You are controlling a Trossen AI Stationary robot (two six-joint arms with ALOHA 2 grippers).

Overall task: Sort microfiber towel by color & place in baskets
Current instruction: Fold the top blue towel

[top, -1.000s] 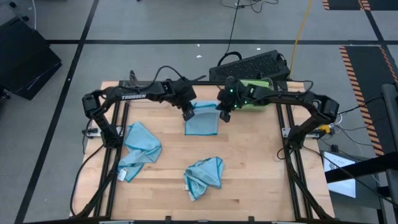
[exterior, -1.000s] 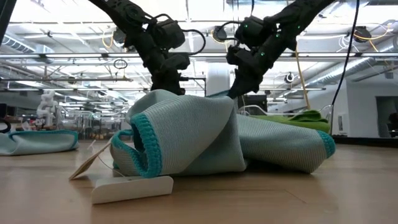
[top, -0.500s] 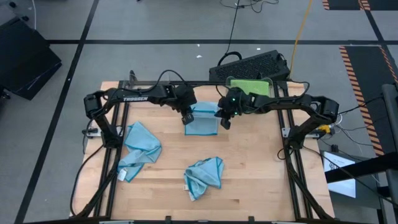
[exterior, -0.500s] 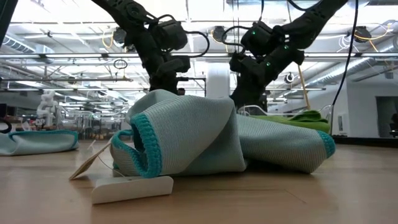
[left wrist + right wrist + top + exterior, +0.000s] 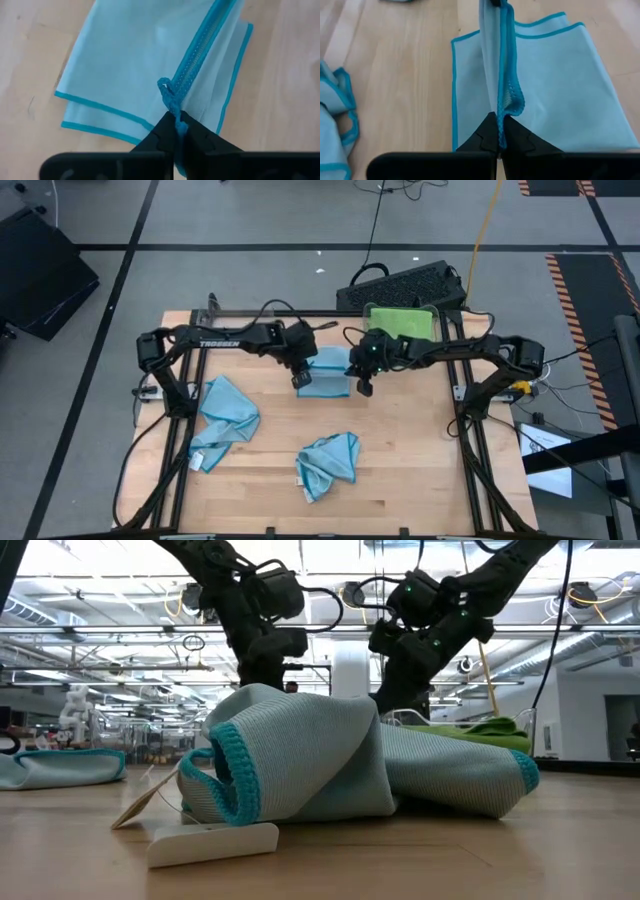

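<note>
A light blue microfiber towel (image 5: 326, 368) with a teal hem lies at the table's far middle, partly folded over itself. My left gripper (image 5: 303, 379) is shut on its left end and my right gripper (image 5: 364, 386) on its right end. The raised hem runs between them above the flat layers (image 5: 125, 55) (image 5: 560, 85). At the far right, a green towel (image 5: 403, 320) lies in a clear basket (image 5: 402, 718). The low view hides both sets of fingertips behind a crumpled towel. My left gripper pinches a corner of the teal hem (image 5: 172, 102) between its two fingers, slanting down from above. The hem stretches away from the fingers toward the other gripper, lifted off the layers that lie flat on the table. My right gripper pinches the hem's other corner (image 5: 506, 107) between its two fingers, slanting down from the table's right. The held edge stands up from the flat layers and runs straight on toward the left gripper.
Two more blue towels lie crumpled, one at the left (image 5: 225, 420) and one near the front middle (image 5: 328, 465) (image 5: 290, 765). A black case (image 5: 405, 285) sits beyond the far edge. Bare wood shows at the near right.
Both grippers, still shut on the hem, have moved toward the table's near edge, the right one also sinking. The held edge has been carried over the towel's flat part, which has stayed in place.
</note>
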